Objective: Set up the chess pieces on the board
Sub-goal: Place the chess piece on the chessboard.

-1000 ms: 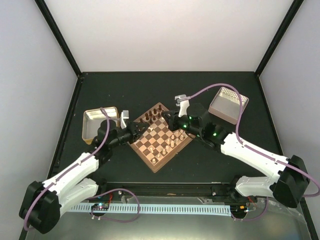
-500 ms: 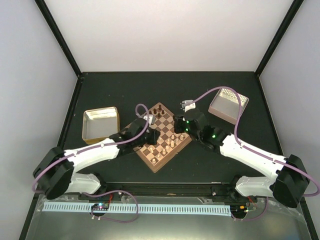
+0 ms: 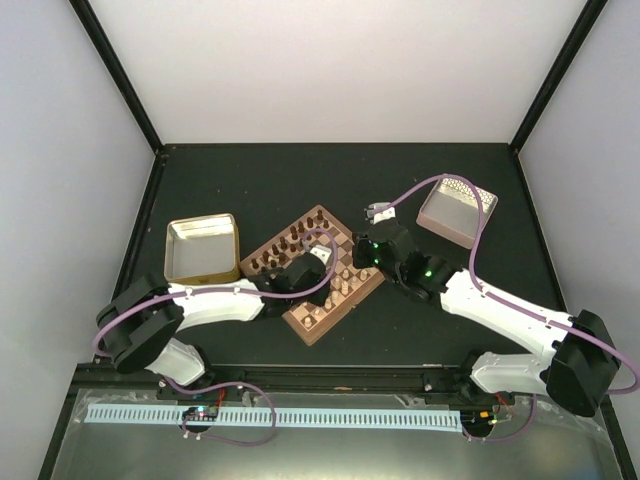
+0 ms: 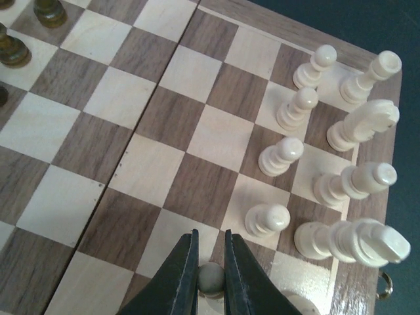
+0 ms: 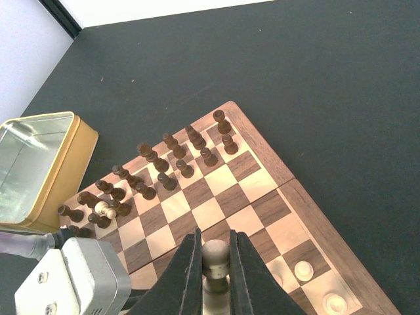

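Pincers on both arms are narrowed onto chessmen over the board. We see the left arm stretched low and nearly level from its base toward the right, its wrist bent over the board's middle. The left pincer points down at the near squares. Its jaws are almost together, clamped on the round head of a pale piece. We cannot tell whether that piece's foot touches the square. Just right of this pincer stands a pawn. Further right and beyond, two rows of pale men run along the rim, all upright. Far beyond it to the left stand a few dark men.

The right arm slants up and left from its base to the board's right corner. The right pincer hangs above the board, its jaws narrow and gripping the round head of a second piece. Beyond this pincer the dark men stand in two rows at the far edge, with one stray pale man among them on the left. Right of the pincer, two pale pawns sit on their squares. To its left a tin lies beside the board. In the top view a pink bin lies beyond the right pincer, apart from the board.
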You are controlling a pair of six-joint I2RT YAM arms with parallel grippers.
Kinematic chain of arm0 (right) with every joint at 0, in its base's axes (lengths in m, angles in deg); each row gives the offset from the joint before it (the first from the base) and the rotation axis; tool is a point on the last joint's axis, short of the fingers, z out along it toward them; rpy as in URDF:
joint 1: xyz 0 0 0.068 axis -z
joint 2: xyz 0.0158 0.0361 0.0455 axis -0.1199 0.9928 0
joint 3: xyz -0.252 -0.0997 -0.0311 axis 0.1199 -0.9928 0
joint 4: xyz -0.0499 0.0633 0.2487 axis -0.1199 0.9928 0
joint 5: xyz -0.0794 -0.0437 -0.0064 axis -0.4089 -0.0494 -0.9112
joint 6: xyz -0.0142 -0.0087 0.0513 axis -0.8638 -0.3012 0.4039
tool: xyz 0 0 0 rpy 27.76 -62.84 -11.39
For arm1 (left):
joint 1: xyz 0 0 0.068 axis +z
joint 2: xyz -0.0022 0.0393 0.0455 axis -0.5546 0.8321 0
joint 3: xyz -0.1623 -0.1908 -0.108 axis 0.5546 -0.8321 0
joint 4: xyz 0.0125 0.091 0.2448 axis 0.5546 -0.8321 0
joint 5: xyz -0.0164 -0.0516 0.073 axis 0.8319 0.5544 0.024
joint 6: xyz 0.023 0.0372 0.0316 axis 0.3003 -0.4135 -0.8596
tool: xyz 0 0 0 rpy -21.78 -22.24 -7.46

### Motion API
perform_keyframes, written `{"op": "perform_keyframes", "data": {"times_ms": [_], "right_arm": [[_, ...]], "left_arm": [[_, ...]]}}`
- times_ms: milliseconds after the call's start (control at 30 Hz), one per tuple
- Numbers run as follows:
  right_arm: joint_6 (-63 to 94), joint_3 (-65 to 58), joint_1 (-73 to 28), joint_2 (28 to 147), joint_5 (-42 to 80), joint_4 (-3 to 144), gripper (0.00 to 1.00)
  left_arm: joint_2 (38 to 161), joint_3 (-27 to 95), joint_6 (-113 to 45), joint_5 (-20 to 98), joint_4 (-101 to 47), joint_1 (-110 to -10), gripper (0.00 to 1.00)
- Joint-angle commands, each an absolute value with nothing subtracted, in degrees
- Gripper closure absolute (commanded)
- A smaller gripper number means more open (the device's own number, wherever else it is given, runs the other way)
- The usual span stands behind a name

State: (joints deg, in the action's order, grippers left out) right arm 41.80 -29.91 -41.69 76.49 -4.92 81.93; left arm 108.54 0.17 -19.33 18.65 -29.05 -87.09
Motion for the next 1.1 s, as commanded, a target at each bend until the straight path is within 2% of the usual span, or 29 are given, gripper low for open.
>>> {"op": "perform_keyframes", "data": {"times_ms": [0, 300, 500, 1067], "right_arm": [[42.3, -30.2, -41.3, 76.0, -6.4, 81.3, 0.93], [42.6, -30.0, -41.3, 76.3, -6.1, 81.6, 0.93], [42.7, -29.8, -41.2, 76.6, -5.8, 81.5, 0.93], [42.8, -30.0, -41.2, 76.6, -5.6, 81.3, 0.93]], "left_arm": [[110.1, 2.6, -21.4, 15.9, -24.8, -87.7, 0.92], [111.8, 2.4, -20.2, 18.9, -23.1, -87.7, 0.91], [111.1, 1.4, -19.5, 19.9, -23.4, -87.7, 0.87], [110.6, -0.4, -20.2, 19.1, -24.7, -88.0, 0.81]]}}
